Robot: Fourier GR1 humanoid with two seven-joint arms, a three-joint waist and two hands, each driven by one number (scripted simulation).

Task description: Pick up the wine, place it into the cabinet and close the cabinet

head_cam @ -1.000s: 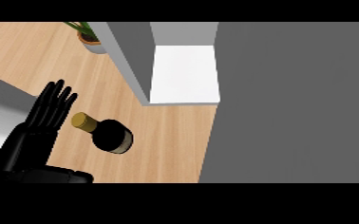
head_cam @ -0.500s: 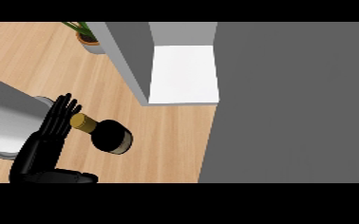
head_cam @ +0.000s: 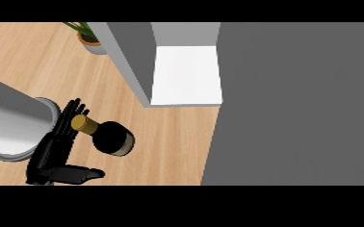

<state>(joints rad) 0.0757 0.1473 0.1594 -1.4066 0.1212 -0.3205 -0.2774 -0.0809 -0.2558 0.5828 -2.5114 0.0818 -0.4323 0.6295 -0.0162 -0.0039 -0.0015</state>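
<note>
Wooden desk [head_cam: 163,144] runs pale and grained under me, and the wine [head_cam: 107,134] stands on it at the lower left, seen from almost straight above: a gold-capped neck, with the dark round body spreading out below it to the right. It is upright as far as I can judge from this steep angle.

My left hand [head_cam: 55,149] comes in from the lower left edge on its grey forearm [head_cam: 18,125]. Its black fingers [head_cam: 71,118] are straight and close together, pointing up and slightly right, and their tips lie right against the left side of the gold cap; I cannot tell whether they actually touch it. They are not curled round the bottle. The thumb [head_cam: 74,174] sticks out to the right, below the bottle's body and apart from it.

Beyond the bottle, up and to the right, the cabinet [head_cam: 131,62] stands open, its grey wall edge-on and a white shelf [head_cam: 186,74] showing inside. A large dark grey panel [head_cam: 292,106] fills the right of the view. A potted plant [head_cam: 89,38] sits at the top left, just beside the cabinet wall.

My right hand does not show.
</note>
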